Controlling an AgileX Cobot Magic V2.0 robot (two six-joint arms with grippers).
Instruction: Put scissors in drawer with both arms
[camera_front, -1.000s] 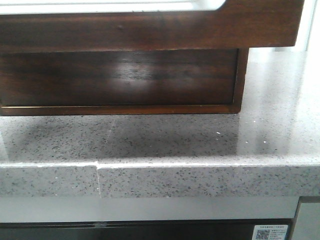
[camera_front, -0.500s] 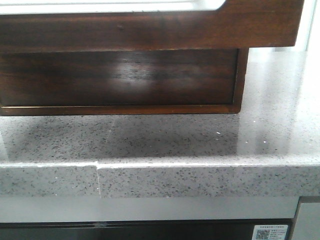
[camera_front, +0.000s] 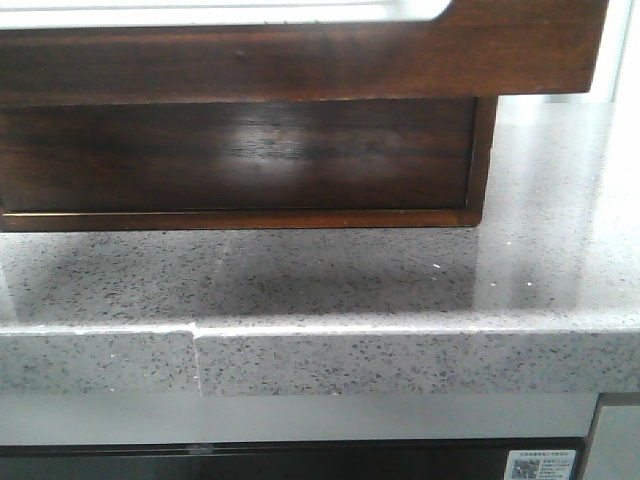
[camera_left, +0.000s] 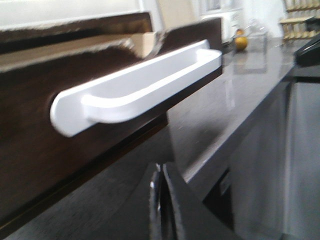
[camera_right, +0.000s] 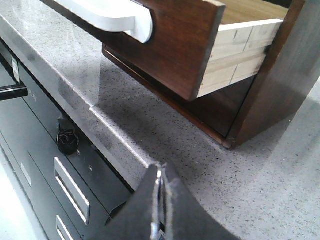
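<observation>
The drawer (camera_front: 300, 60) stands pulled out over the counter, its dark-brown glossy front across the top of the front view. In the left wrist view the drawer front (camera_left: 30, 150) carries a long white scooped handle (camera_left: 135, 90). The right wrist view shows the drawer's (camera_right: 185, 45) pale wooden side and part of its inside. My left gripper (camera_left: 160, 167) is shut with nothing in it, low in front of the drawer front. Over the counter's front edge, below the drawer's corner, my right gripper (camera_right: 160, 167) is also shut and holds nothing. The scissors are out of view. Neither gripper shows in the front view.
The dark wooden cabinet (camera_front: 240, 160) that houses the drawer sits on a grey speckled countertop (camera_front: 400, 280). Below the counter edge are dark cabinet fronts with silver handles (camera_right: 70, 192) and a black knob (camera_right: 66, 140). An orange fruit (camera_left: 240, 42) lies far along the counter.
</observation>
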